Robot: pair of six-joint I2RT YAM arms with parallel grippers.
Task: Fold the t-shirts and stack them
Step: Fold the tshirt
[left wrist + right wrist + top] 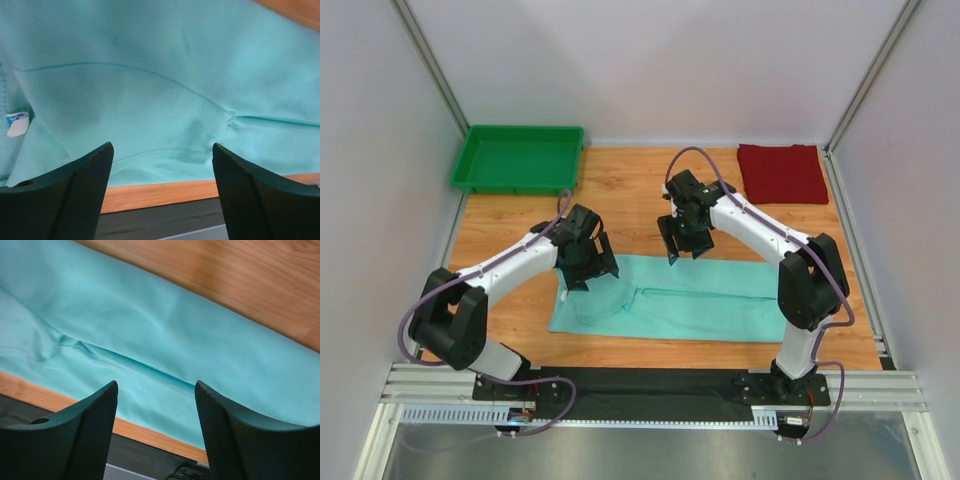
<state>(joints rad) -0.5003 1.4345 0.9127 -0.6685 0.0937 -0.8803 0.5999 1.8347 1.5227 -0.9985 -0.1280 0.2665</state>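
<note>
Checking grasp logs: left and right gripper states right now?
Left gripper: open, holding nothing, above the mint green t-shirt.
Right gripper: open, holding nothing, above the same shirt.

No legible text; the neck label [17, 123] on the mint t-shirt [150, 100] is blurred

A bright green tray [517, 160] with low sides sits at the far left corner of a brown wooden table [630, 195], close to the left wall. Plain white walls [640, 60] stand on the left, far and right sides of the table, with thin silver posts [428, 70] going up where the walls meet. Along the near edge of the table runs a long black strip [650, 383], and it lies on silver metal rails [425, 385] that stick out past it on the left and right.
</note>
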